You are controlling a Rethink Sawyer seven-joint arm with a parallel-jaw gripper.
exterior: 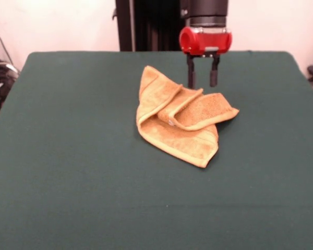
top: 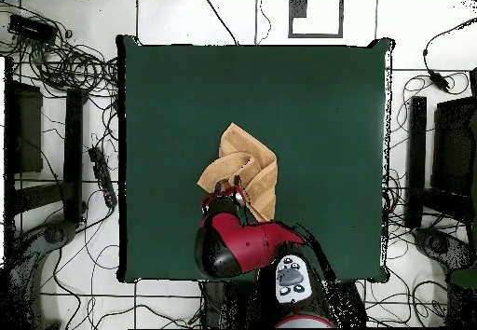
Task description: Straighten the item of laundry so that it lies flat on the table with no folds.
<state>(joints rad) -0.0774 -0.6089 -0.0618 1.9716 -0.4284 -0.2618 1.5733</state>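
The orange-tan terry towel (exterior: 180, 117) lies crumpled near the middle of the dark green table (exterior: 68, 156), with several folds and one flap turned over toward the right. A small white tag (exterior: 170, 123) shows at a fold. It also shows in the overhead view (top: 244, 175). My gripper (exterior: 202, 82) hangs just behind the towel's far edge, above the cloth, with its two black fingers apart and nothing between them. In the overhead view the gripper (top: 227, 192) sits over the towel's edge nearest the robot, largely covered by the red wrist.
The green table (top: 317, 112) spreads wide around the towel on all sides. Cables and black equipment (top: 56, 65) lie on the floor beyond the table's edges. The robot's black pedestal (exterior: 151, 23) stands behind the far edge.
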